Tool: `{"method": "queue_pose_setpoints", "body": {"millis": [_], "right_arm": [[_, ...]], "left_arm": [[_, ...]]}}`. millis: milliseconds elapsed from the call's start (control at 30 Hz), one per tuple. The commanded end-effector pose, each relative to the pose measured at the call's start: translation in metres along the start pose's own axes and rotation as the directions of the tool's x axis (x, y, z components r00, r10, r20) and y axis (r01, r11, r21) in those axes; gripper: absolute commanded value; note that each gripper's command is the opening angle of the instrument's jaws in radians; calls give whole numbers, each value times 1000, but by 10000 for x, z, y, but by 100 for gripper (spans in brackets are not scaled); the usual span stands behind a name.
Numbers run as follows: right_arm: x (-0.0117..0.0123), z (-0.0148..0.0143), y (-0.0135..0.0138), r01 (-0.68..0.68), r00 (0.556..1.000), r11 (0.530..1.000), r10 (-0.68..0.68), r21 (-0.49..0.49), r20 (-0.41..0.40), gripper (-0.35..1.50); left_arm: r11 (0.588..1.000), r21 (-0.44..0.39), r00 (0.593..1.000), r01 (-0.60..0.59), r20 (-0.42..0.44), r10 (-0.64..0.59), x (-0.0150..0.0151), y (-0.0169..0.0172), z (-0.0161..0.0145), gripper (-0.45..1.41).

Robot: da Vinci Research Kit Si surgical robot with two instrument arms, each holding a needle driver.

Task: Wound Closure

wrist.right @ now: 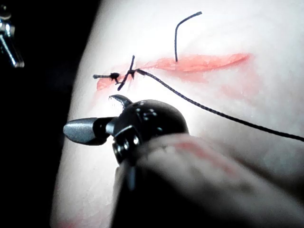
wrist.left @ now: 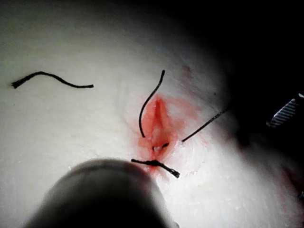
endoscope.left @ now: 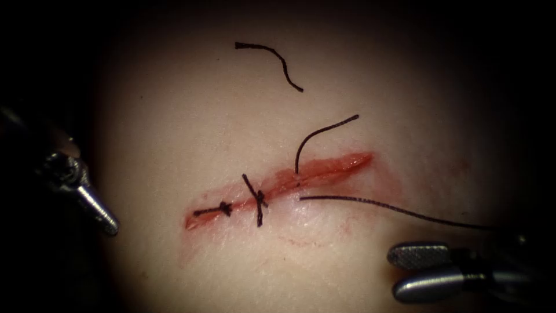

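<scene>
Two knotted black stitches (endoscope.left: 255, 200) close the left end of the red cut (endoscope.left: 289, 179) in the pale pork tissue (endoscope.left: 174, 116); a third thread (endoscope.left: 376, 207) sits unknotted mid-cut, right end gaping. Left tool (endoscope.left: 107, 223) together and empty, right tool (endoscope.left: 405, 269) apart, empty.

Endoscope looking down from above and in front at tissue (endoscope.left: 174, 116), cut (endoscope.left: 289, 179) lying mid-view. Left wrist camera riding close behind own shaft, facing along cut. Right wrist camera sitting very near right hand (wrist.right: 92, 124), facing across cut. All three sharing cut and thread (endoscope.left: 394, 210).

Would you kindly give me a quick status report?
Left tool shut, holding nothing. Right tool open, empty. Thread through the cut, third stitch untied. Loose thread piece on tissue.
</scene>
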Motion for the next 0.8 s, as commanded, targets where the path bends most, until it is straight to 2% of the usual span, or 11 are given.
{"method": "queue_pose_setpoints", "body": {"millis": [33,100,133,233,267,333,467,567,667,700,800], "right_arm": [[-10,14,9,4,1000,1000,-5,-27,-22,54],[-12,30,21,8,1000,996,-11,-85,-24,29],[-12,39,28,9,999,993,-13,-120,-35,29],[-6,68,51,-2,995,978,-20,-206,-102,7],[-4,78,61,-9,991,970,-23,-243,-130,-20],[-4,90,75,-8,985,956,-42,-294,-165,-32],[-15,105,100,5,974,924,-92,-382,-209,-15],[-25,110,109,34,979,903,-116,-428,-166,-6],[-31,116,113,37,983,894,-114,-446,-147,14],[-34,117,114,42,983,896,-117,-443,-143,2],[-43,120,115,57,985,905,-120,-422,-125,-13]], "left_arm": [[1000,-1,1000,-22,-16,22,7,0,4,-3],[998,-3,997,-67,-46,67,17,8,3,-1],[997,-5,995,-75,-61,74,21,11,2,-1],[993,-8,987,-121,-106,120,34,20,2,2],[990,-6,983,-141,-119,140,38,22,2,2],[988,-6,977,-157,-146,154,46,25,3,2],[985,-17,972,-169,-167,164,53,28,6,2],[985,-21,972,-169,-172,162,52,29,8,2],[986,-21,972,-168,-173,162,53,29,8,2],[985,-24,971,-168,-174,161,53,29,8,2],[985,-27,971,-168,-176,161,53,30,8,2]]}}
